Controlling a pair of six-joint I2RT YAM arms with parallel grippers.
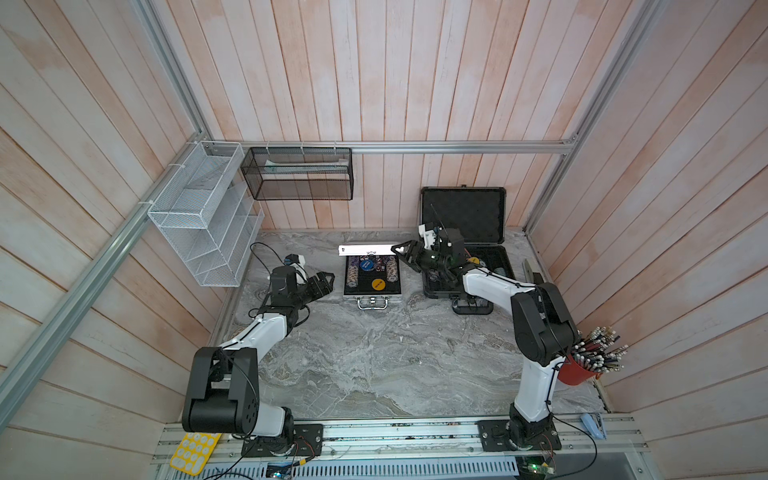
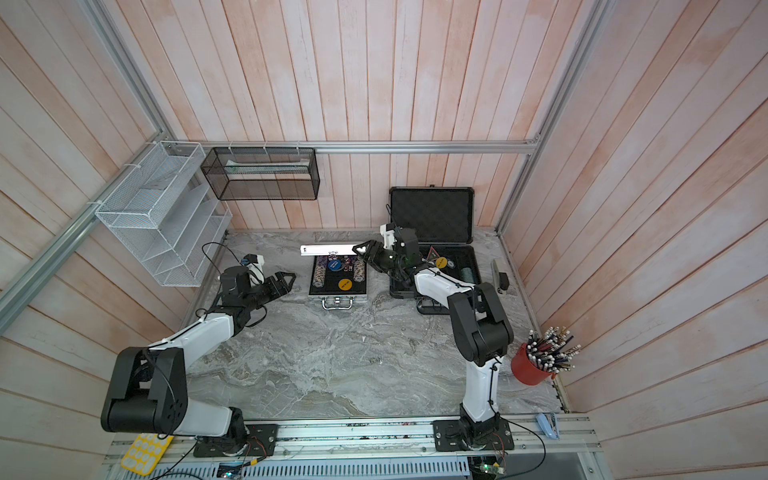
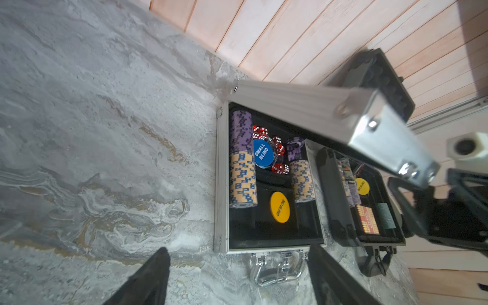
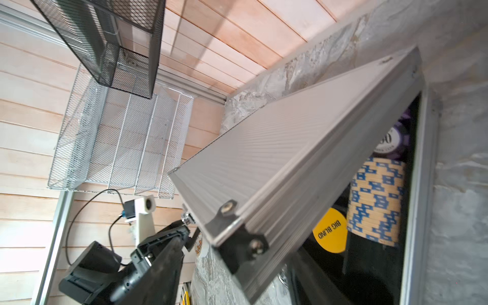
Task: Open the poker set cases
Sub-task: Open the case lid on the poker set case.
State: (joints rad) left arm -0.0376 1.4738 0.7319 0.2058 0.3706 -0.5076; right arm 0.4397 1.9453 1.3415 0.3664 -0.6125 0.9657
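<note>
Lid [image 1: 365,249] of the small ribbed silver aluminium case [image 1: 372,295], at the middle of the grey marble table's [image 1: 374,353] back edge, stands raised, tilted over the chips. Your right gripper [image 1: 402,254] has its jaws apart about the lid's right corner. Your left gripper [image 1: 330,282] hovers spread and empty beside the case. Push steadily past upright, or the lid may drop shut. The large dark grey case [image 1: 463,216], in the back right corner, lies fully open.

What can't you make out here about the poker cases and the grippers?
Right gripper: whether it clamps the silver case's lid; the lid blocks the contact in the right wrist view.
Lid's inner lining: edge-on in both top views, outside only in wrist views.
Dark grey case: right arm covers part of its tray in both top views.
</note>
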